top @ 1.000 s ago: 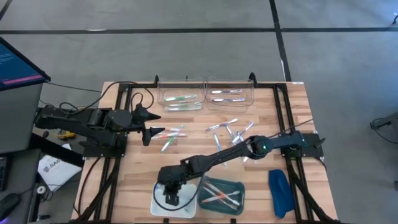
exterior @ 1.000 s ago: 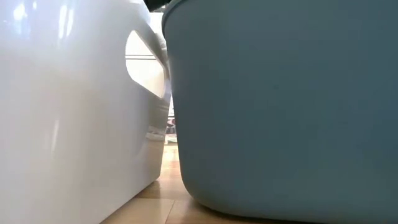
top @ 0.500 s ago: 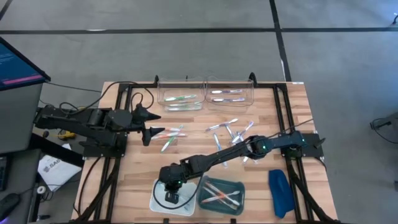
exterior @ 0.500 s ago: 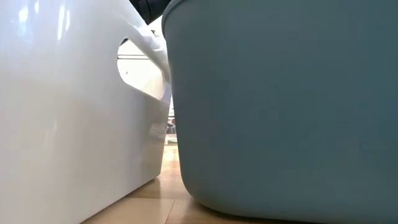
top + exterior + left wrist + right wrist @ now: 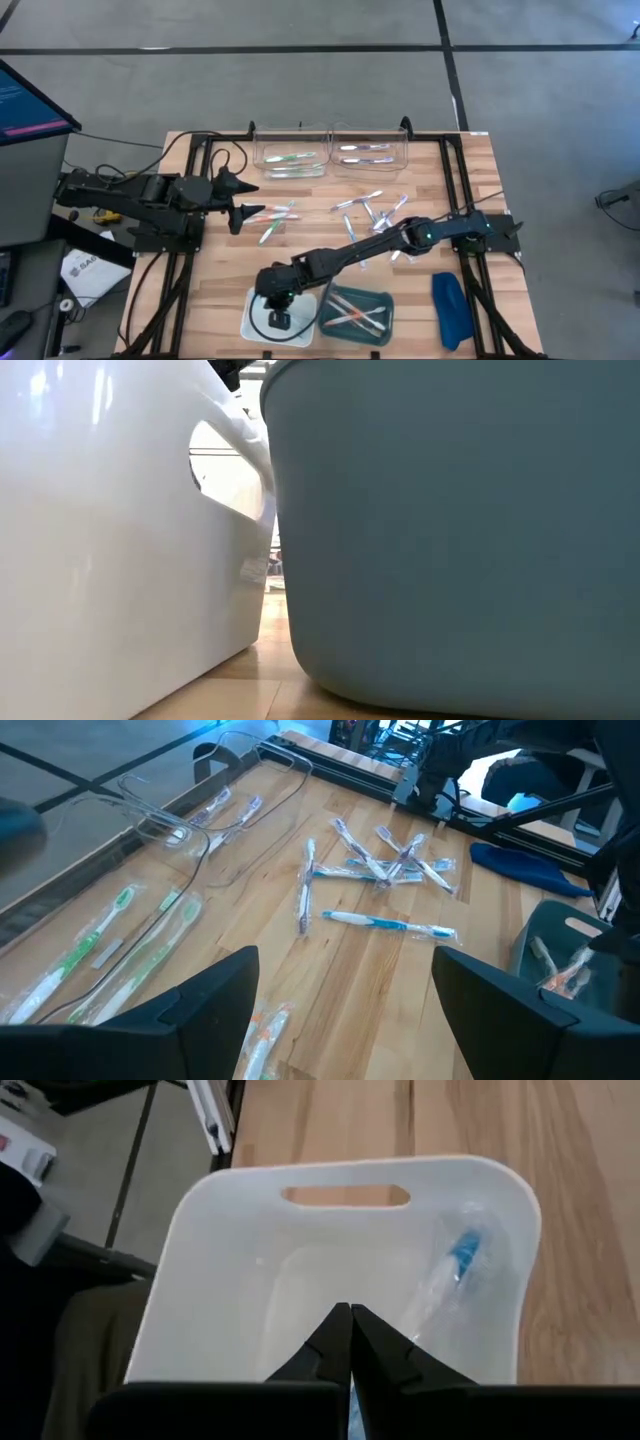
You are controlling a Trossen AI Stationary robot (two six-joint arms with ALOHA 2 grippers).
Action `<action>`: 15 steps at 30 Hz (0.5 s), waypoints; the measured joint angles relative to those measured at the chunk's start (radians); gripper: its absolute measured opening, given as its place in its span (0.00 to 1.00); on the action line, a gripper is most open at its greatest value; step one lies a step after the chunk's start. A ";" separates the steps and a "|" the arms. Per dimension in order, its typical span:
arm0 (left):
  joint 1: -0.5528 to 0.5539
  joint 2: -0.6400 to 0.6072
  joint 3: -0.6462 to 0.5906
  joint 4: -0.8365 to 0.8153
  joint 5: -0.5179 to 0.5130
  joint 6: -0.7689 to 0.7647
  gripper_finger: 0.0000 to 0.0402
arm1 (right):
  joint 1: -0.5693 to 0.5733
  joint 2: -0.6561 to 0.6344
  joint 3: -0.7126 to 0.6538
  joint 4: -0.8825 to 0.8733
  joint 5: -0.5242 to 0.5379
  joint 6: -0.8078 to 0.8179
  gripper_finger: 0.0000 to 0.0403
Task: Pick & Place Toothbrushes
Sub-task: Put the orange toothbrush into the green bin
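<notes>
My right gripper [image 5: 277, 320] [image 5: 350, 1312] reaches down into the white bin [image 5: 250, 325] at the table's near edge, fingers shut. A blue toothbrush in a clear wrapper [image 5: 455, 1265] lies slanted inside the bin, its head against the bin's wall. My left gripper [image 5: 243, 200] [image 5: 345, 1010] hangs open at the table's left, touching nothing. Pink and green toothbrushes [image 5: 272, 218] lie beside it. A loose pile of blue and clear-wrapped toothbrushes [image 5: 375, 212] [image 5: 385, 870] lies mid-table. My right gripper comes from above, pointing down into the bin. The wrapped toothbrush's handle end [image 5: 405, 1330] runs up to the side of one finger [image 5: 385, 1350] and vanishes behind it. The fingers hold nothing. Its head end [image 5: 465, 1245] rests on the bin's inner wall.
A teal bin [image 5: 355, 312] [image 5: 450, 530] holding several toothbrushes stands right of the white bin [image 5: 100, 540]. Two clear bins [image 5: 290, 150] [image 5: 372, 150] with toothbrushes sit at the far edge. A dark-blue oblong object [image 5: 449, 308] lies near the right corner. Black frame rails run along both sides.
My right gripper has moved a little toward the table's near edge, deeper over the white bin. In the low view the bin's handle hole has shifted slightly left, so the bin has been nudged. The left arm has kept still.
</notes>
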 joint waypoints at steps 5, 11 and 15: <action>0.000 0.000 0.000 0.000 0.000 0.000 0.73 | 0.001 -0.031 0.000 -0.071 0.009 -0.024 0.00; 0.000 0.008 0.000 0.001 0.000 -0.001 0.73 | 0.010 -0.087 0.000 -0.249 0.166 -0.049 0.00; 0.000 0.023 0.000 0.001 0.000 -0.001 0.73 | 0.019 -0.124 0.000 -0.349 0.234 -0.067 0.00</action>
